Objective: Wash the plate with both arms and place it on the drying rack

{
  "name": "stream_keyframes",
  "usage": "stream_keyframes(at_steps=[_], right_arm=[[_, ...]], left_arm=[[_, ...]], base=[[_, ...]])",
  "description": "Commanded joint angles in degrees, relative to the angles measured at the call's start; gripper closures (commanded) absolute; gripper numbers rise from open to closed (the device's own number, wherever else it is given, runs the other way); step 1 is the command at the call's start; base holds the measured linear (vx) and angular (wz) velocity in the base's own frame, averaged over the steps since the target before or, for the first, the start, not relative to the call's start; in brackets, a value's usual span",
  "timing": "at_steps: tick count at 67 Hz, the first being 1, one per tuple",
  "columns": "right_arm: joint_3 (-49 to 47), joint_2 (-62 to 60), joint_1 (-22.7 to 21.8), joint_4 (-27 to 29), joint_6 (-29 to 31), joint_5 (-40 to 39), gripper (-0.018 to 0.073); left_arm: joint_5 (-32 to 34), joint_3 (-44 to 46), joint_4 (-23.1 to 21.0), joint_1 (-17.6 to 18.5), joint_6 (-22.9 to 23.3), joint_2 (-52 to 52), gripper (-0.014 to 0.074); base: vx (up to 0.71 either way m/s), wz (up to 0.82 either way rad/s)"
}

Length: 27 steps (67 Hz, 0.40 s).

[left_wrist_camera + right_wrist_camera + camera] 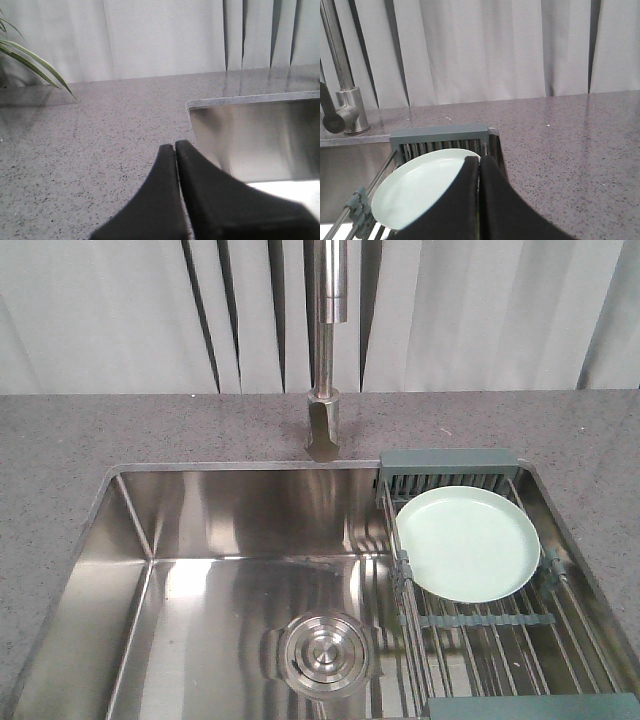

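Observation:
The pale mint-green plate (466,542) lies flat on the drying rack (450,465), which spans the right side of the sink. It also shows in the right wrist view (417,189), on the rack (439,135). No arm shows in the front view. My right gripper (479,159) is shut and empty, raised short of the plate's right edge. My left gripper (175,146) is shut and empty, over the grey counter near the sink's left rim.
A steel faucet (325,350) stands behind the sink (220,520); its base also shows in the right wrist view (350,112). A round steel drain (322,652) sits in the basin. Grey speckled counter (90,145) surrounds the sink. Plant leaves (30,62) hang at the far left.

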State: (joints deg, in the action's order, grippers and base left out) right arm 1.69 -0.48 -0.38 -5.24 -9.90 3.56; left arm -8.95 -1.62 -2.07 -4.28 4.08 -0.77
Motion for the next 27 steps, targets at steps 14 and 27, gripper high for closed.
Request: stream_keyframes(at_steps=[14, 27], right_arm=[[0.1, -0.4, -0.3, -0.6, 0.3, -4.2, 0.0564], [0.1, -0.4, -0.3, -0.6, 0.3, -4.2, 0.0564]], left_arm=[[4.7, 1.5, -0.4, 0.1, 0.4, -0.7, 0.0603], [4.7, 1.5, -0.4, 0.1, 0.4, -0.7, 0.0603]], base=[[0.0, 0.0], [0.0, 0.0]])
